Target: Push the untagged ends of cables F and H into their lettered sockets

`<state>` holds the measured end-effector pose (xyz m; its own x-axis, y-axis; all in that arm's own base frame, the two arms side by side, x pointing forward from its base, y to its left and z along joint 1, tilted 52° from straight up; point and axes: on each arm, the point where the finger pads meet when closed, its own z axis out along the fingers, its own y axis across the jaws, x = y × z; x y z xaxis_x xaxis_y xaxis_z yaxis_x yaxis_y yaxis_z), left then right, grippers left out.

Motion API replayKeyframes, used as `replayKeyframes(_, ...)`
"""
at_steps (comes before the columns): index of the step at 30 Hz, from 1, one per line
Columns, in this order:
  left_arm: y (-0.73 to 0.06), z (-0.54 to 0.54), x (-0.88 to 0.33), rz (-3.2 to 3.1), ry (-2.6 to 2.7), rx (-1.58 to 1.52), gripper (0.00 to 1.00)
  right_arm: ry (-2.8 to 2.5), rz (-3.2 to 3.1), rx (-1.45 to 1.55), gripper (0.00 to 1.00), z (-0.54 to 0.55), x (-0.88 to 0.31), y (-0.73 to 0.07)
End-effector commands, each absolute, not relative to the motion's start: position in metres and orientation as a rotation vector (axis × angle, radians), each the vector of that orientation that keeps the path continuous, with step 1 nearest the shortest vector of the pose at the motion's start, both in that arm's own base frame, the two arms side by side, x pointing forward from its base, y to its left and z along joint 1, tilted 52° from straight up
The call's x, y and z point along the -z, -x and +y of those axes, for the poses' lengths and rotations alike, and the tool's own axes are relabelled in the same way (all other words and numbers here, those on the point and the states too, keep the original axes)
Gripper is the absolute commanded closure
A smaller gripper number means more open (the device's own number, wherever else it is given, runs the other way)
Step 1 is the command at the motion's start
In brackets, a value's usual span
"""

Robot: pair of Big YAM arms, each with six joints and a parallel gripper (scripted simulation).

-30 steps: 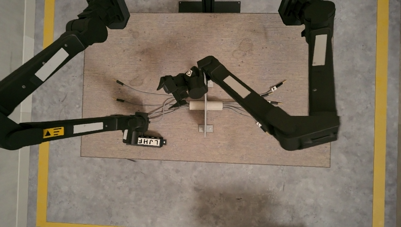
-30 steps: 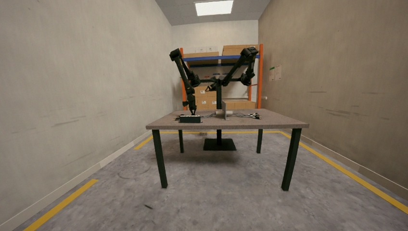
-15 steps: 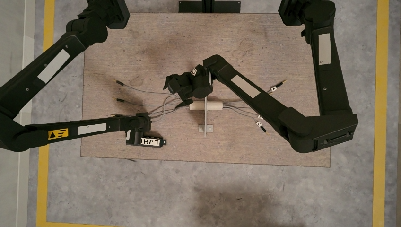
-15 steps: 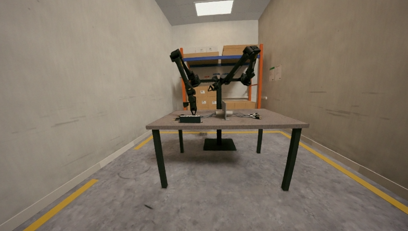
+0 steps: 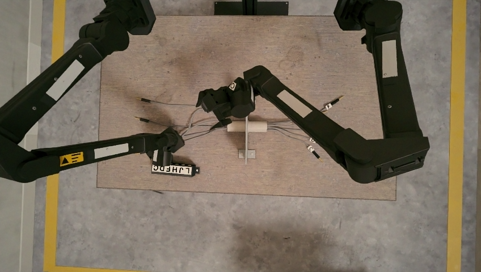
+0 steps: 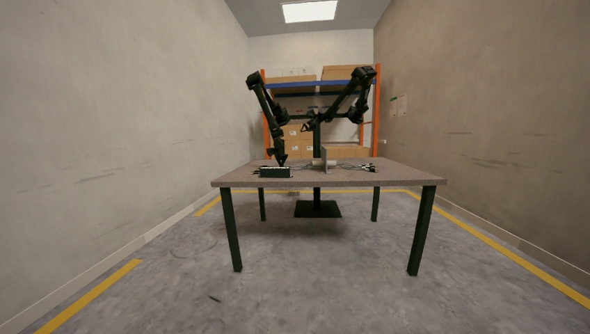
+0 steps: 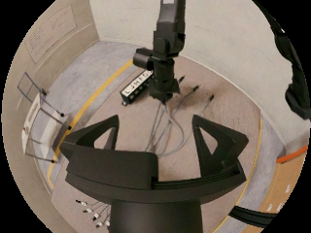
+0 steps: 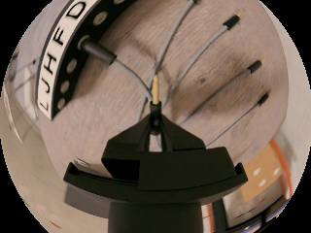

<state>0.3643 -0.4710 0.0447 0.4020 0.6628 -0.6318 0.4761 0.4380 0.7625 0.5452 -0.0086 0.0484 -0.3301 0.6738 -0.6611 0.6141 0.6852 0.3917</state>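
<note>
Right claw (image 5: 164,163) (image 6: 281,164) (image 7: 164,98) (image 8: 155,114) grips plug (image 8: 155,92) above tabletop (image 5: 303,182) (image 6: 351,177) (image 7: 233,112) (image 8: 262,44), walls (image 5: 13,134) (image 6: 124,103) (image 7: 126,19) (image 8: 297,97) pale.

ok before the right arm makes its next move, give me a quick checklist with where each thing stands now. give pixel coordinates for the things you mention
1. Right tool (image 5: 161,158) (image 6: 281,164) (image 7: 162,99) (image 8: 155,118) shut on a plug (image 8: 155,91): ok
2. Held plug confirmed as cable H's: cannot tell, no tag shows on this end
3. H socket (image 8: 72,65) on the junction box (image 5: 173,170) (image 6: 274,172) (image 7: 137,87) (image 8: 54,50) unoccupied: ok
4. Held plug lined up with the H socket: not ok, its tip points past the box
5. Plug in the F socket (image 8: 99,52) pushed all the way in: cannot tell, its black body sticks out
6. Left tool (image 5: 205,116) (image 6: 305,128) (image 7: 155,116) away from the box: ok, it hangs open, off to one side
</note>
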Motion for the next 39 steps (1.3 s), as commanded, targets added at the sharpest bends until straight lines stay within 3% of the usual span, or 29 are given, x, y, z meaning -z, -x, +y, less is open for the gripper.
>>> replayKeyframes(1, -0.362, -0.472, -0.044, 1.236, -1.193, -0.158, 0.00, -0.710, 2.157, 0.033, 0.95, 0.001, -0.034, -0.538)
replayKeyframes(18, -0.363, -0.473, -0.046, 1.231, -1.188, -0.155, 0.00, -0.052, 2.273, 0.330, 0.95, -0.006, -0.033, -0.538)
replayKeyframes(39, -0.363, -0.473, -0.046, 1.231, -1.188, -0.155, 0.00, -0.052, 2.249, 0.327, 0.95, -0.005, -0.065, -0.552)
